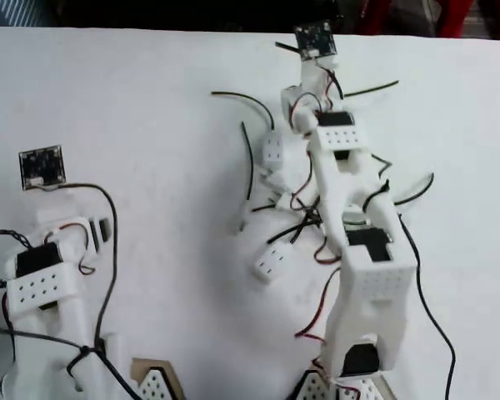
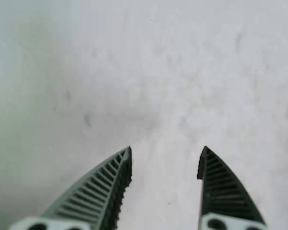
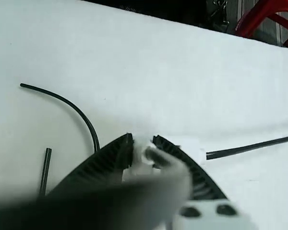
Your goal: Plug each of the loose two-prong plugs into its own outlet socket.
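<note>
- The flat white table point(image 1: 133, 100) carries the whole job. The sockets, plugs and cords are bunched in its middle and far part.
- My right arm point(image 1: 350, 217) lies extended over that bunch, with its wrist at the far end. I judge this to be the carrying step for one plug, picked up but not yet seated.
- My left arm point(image 1: 37, 292) sits folded at the near left corner, well apart from the bunch. The left fingers point(image 2: 165, 158) are spread over bare table and hold nothing.
- Two white perforated socket blocks lie by the right arm, the far socket block point(image 1: 272, 150) just beside it and the near socket block point(image 1: 271, 262) closer to the arm bases. I cannot tell which slots are free.
- My right fingers point(image 3: 142, 143) are pinched on a small white two-prong plug point(image 3: 194, 146), low over the table near its far edge.
- Next, I think this plug has to travel to a free block, its prongs squared with the slots, then be pressed straight in. The block may slide unless my left arm steadies it.
- The plug's thin black cord point(image 3: 249, 146) trails away sideways. A loose curved black cord point(image 1: 242, 98) and a short black cord point(image 1: 248, 158) lie between me and the blocks, and either could snag or drag.
</note>
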